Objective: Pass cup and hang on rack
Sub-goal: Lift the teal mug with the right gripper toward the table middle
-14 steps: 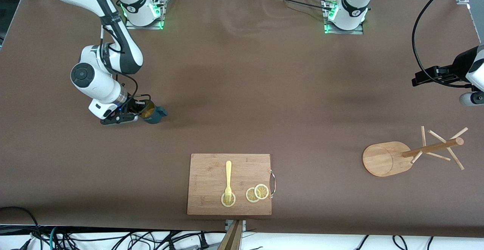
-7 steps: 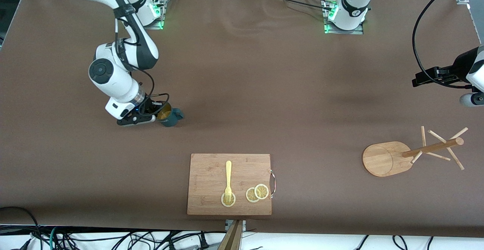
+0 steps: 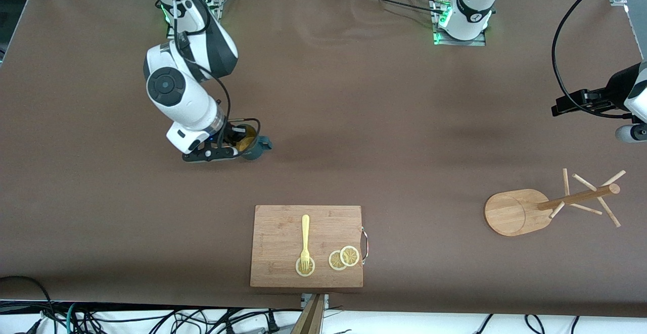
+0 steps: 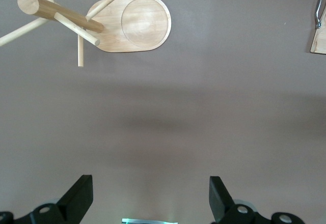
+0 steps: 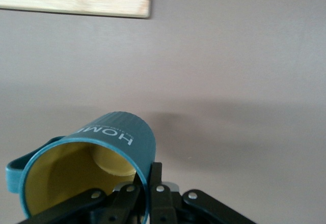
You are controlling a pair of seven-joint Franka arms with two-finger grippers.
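Note:
The dark teal ribbed cup (image 3: 254, 148) hangs tilted in the air, its yellow inside (image 5: 71, 178) facing my right wrist. My right gripper (image 5: 150, 183) is shut on the cup's rim, one finger inside and one outside the wall. The loop handle (image 3: 266, 145) points toward the left arm's end. The cup is over bare table on the right arm's half. The wooden rack (image 3: 551, 205) stands near the left arm's end, and its oval base (image 4: 137, 23) shows in the left wrist view. My left gripper (image 4: 150, 198) waits open and empty above the table near the rack.
A rectangular wooden cutting board (image 3: 283, 223) lies near the front edge at the table's middle. It carries a yellow fork (image 3: 305, 238) and lemon slices (image 3: 344, 257). A brown cloth covers the table.
My right arm has carried the cup sideways toward the table's middle and the left arm's end. The left arm has not moved.

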